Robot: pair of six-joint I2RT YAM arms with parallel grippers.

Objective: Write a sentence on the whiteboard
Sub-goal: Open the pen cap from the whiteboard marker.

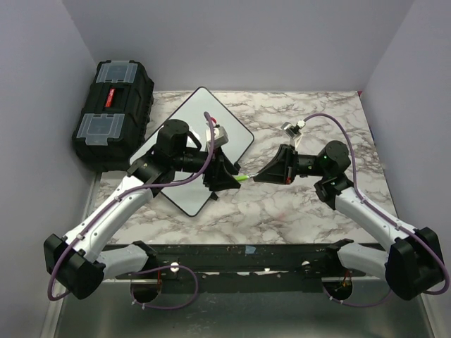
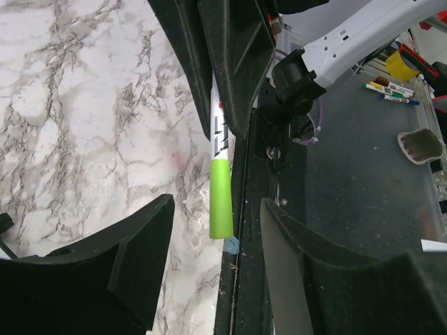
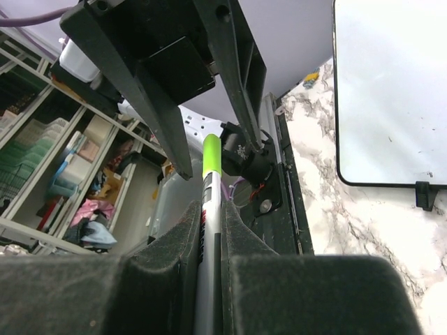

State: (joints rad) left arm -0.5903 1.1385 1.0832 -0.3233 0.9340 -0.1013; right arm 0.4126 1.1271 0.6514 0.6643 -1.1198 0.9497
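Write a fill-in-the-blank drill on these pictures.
The right hand grips a marker whose cap is ____.
The left hand is ____, its fingers either side of that cap.
The visible part of the whiteboard bears ____ writing.
The toolbox is ____ in colour.
Missing words: green; open; no; black.
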